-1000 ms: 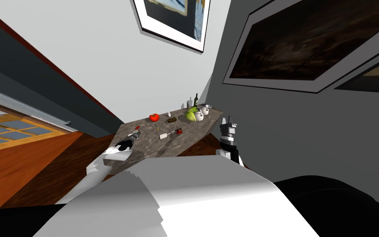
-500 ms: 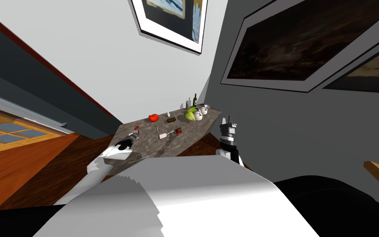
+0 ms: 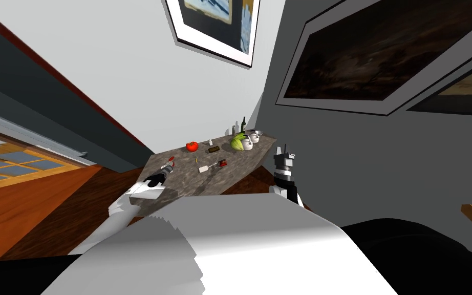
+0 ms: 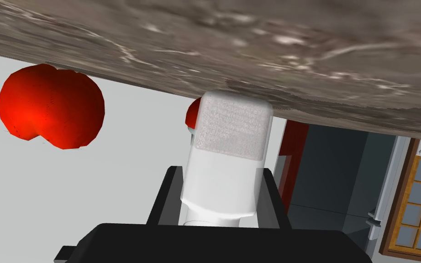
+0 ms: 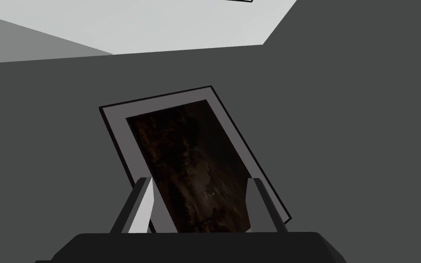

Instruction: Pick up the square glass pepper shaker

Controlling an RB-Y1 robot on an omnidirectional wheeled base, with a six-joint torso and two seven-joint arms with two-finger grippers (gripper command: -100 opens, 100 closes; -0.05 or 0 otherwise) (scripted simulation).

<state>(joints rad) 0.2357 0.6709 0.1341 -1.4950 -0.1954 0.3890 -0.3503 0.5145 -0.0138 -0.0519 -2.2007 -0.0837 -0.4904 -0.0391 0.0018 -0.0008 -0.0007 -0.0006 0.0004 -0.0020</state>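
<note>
The pepper shaker (image 4: 227, 160) is a white square-sided body with a frosted, rough band at its far end. It is held just above the mottled grey-brown stone table (image 4: 250, 41). My left gripper (image 4: 223, 171) is shut on it, and its dark fingers (image 4: 171, 182) press the shaker's two sides. In the head view the left gripper (image 3: 164, 169) reaches over the table's near left corner, with the shaker (image 3: 168, 165) at its tip. A small red thing (image 4: 192, 112) sits just behind the shaker. My right gripper (image 3: 284, 152) is raised beside the table's right edge, open and holding nothing (image 5: 200, 205).
A red tomato (image 3: 192, 146) lies farther along the table. Nearby are a white spatula (image 3: 209, 166), a dark small box (image 3: 213, 149), a green cabbage (image 3: 237, 142), white pots (image 3: 250, 141) and bottles (image 3: 243, 124) at the far end. A grey wall stands close on the right.
My head view has swung slightly. Both arms stay where they were, with the left hand at the shaker just above the table's near left corner.
</note>
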